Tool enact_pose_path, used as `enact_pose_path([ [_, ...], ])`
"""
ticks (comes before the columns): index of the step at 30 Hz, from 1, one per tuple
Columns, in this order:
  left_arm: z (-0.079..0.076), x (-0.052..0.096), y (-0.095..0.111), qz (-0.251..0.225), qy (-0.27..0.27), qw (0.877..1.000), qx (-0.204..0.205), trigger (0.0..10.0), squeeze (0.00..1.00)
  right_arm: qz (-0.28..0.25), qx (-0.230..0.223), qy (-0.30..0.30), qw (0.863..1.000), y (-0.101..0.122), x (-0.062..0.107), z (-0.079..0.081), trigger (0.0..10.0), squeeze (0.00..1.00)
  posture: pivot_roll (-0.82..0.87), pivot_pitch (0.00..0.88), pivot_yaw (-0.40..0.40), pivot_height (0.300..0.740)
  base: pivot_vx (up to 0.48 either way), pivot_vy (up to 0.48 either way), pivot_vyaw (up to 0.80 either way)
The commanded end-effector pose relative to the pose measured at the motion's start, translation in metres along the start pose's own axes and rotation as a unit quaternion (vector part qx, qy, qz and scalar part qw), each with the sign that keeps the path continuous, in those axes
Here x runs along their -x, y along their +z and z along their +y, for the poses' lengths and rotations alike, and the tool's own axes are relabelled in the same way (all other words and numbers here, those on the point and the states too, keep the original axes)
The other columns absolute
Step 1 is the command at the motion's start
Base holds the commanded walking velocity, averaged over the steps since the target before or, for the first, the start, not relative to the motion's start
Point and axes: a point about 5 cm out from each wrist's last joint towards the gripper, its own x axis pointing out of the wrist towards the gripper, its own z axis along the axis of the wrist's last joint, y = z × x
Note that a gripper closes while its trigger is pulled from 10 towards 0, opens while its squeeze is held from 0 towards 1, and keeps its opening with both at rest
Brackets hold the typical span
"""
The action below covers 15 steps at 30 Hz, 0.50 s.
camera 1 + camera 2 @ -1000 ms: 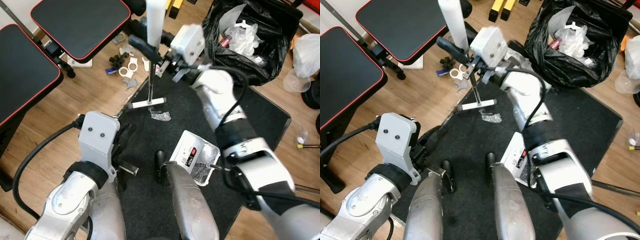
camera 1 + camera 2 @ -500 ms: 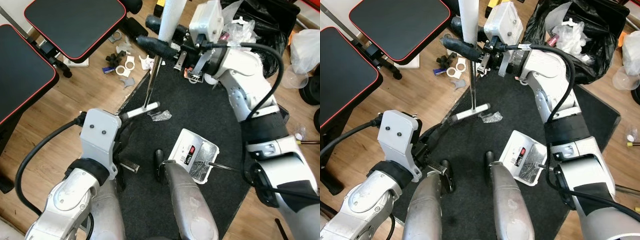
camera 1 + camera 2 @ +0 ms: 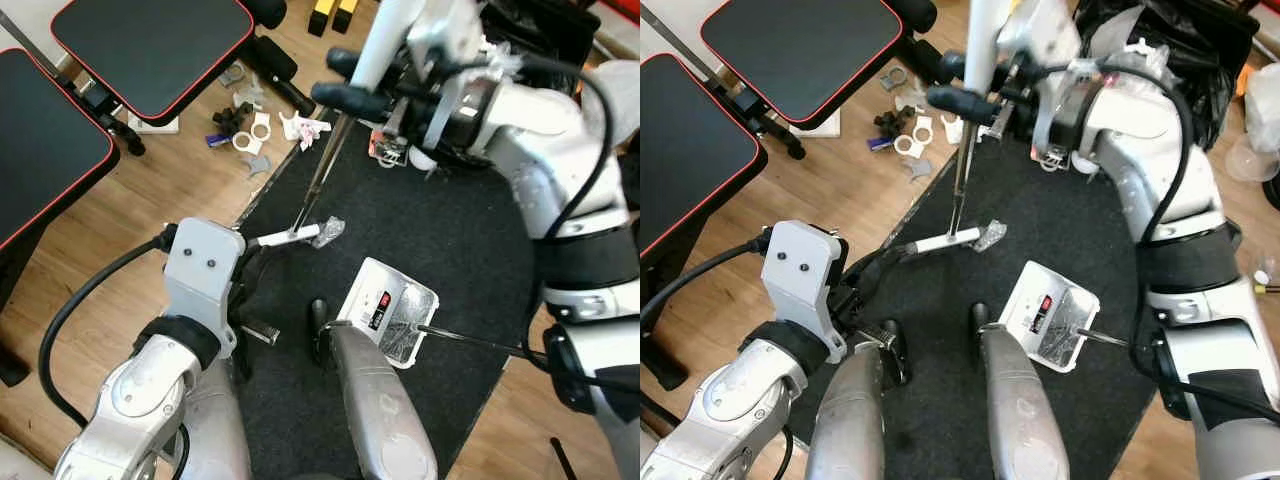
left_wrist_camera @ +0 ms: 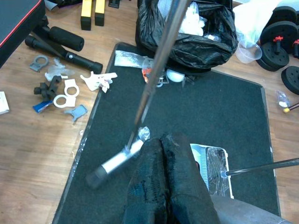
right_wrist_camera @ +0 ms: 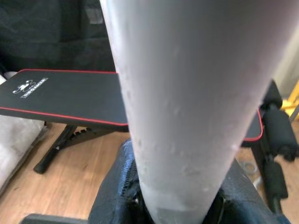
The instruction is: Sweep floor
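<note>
Silver arms (image 3: 560, 150), black cables (image 3: 70, 330), black-fingered tools (image 4: 166, 186)

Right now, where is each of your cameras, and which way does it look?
Left eye view: on my head, looking down at the black mat, both arms and legs.
Right eye view: beside it, same scene; the right gripper holds the broom handle.
Left wrist view: on my left wrist, past the left gripper toward the broom head and trash bag.
Right wrist view: on my right wrist, facing the handle and a bench.
Shared: the broom.
</note>
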Motion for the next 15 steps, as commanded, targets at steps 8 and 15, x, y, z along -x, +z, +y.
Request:
enact_pose_path([
  [8, -0.006, 0.000, -0.006, 0.011, -0.012, 1.000, 0.012, 10.0, 0.00, 0.006, -0.060, -0.011, 0.998, 0.012, 0.014, -0.012, 10.0, 0.00, -0.14, 0.473, -0.186, 0.740, 0.000, 0.000, 0.00],
  [15, -0.006, 0.000, -0.007, 0.011, -0.012, 1.000, 0.012, 10.0, 0.00, -0.056, -0.052, -0.071, 0.995, 0.035, 0.015, -0.033, 10.0, 0.00, -0.14, 0.471, -0.184, 0.740, 0.000, 0.000, 0.00],
])
